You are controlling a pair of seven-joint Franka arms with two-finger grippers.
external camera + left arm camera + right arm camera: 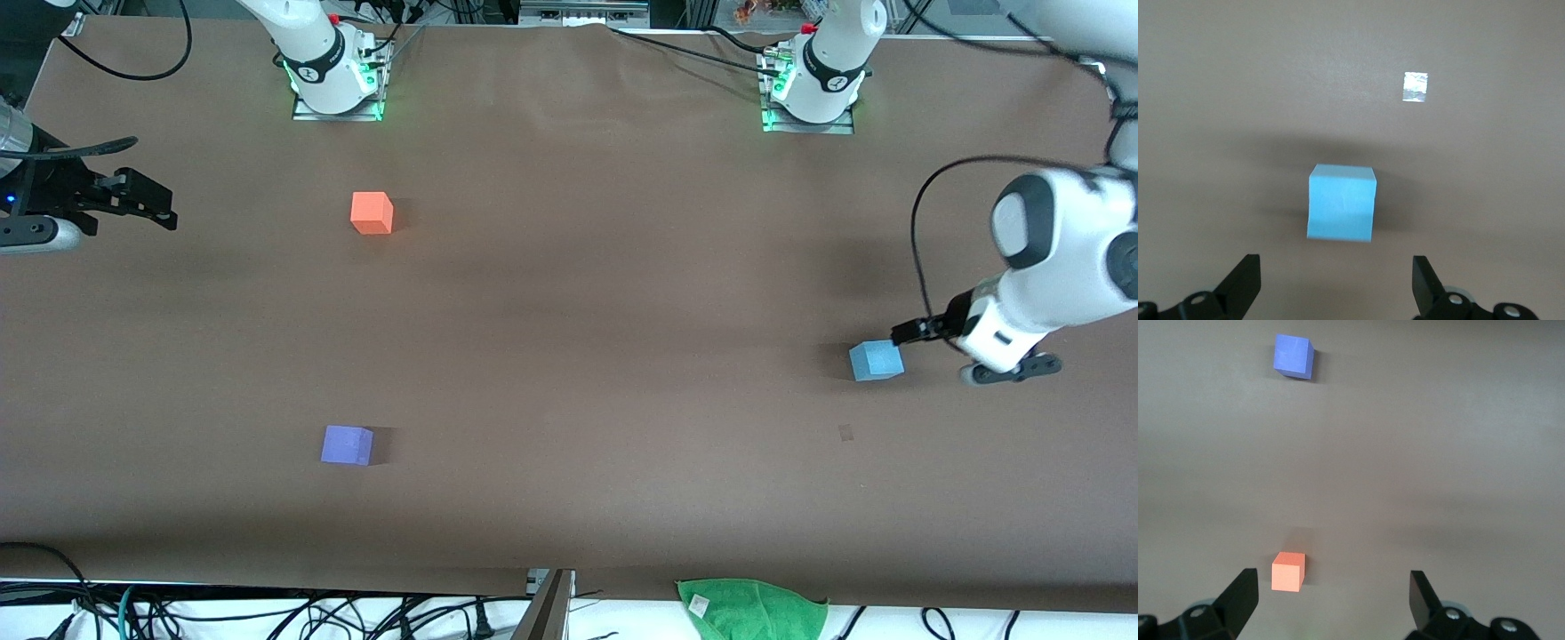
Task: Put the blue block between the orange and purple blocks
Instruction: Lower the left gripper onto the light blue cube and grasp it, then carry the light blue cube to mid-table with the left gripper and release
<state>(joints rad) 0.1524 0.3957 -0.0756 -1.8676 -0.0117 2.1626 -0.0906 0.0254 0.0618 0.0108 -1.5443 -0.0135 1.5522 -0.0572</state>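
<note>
Green cloth (751,609), soft and crumpled, lies lowest in the front view, cut off by the bottom edge. On the brown matte table (569,356), the purple block (347,444) sits lower in the frame and the orange block (372,213) upper, both toward the right arm's end. The blue block (876,360), a plain matte cube, rests at the frame's right on the table, just beside the left gripper (916,331), whose white arm bends down from the right edge. The right gripper (147,203) waits at the upper left of the frame, its arm mostly cut off.

From the left wrist, the blue block (1341,203) sits mid-frame ahead of the left gripper (1336,287), jaws wide apart, not touching it. A pale shiny square (1416,87) marks the table.

From the right wrist, the right gripper (1333,603) hangs with jaws wide apart; the orange block (1287,571) shows low, the purple block (1294,356) high.
</note>
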